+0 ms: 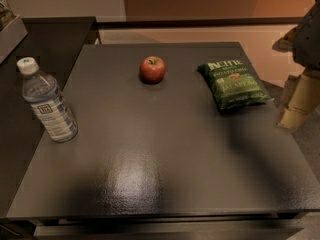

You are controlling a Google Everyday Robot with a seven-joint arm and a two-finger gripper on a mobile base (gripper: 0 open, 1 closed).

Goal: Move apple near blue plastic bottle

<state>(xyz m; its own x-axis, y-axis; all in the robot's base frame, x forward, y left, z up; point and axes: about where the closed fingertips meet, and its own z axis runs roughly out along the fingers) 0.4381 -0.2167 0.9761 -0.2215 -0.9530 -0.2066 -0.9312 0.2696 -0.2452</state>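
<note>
The apple (152,69) sits stem up on the far middle of the dark table (165,174). Right of the apple, apart from it, a green chip bag (234,84) lies flat. Left of the apple and nearer the camera, well apart, the bottle (47,101) stands capped by the table's left edge. Far right of the apple, past the chip bag, the gripper (295,104) hangs beside the table, holding nothing; it is wide open

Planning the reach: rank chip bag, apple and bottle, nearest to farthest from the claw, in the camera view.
Claw hangs at the view's right edge.
1. Chip bag, right side.
2. Apple, centre back.
3. Blue plastic bottle, left edge.
</note>
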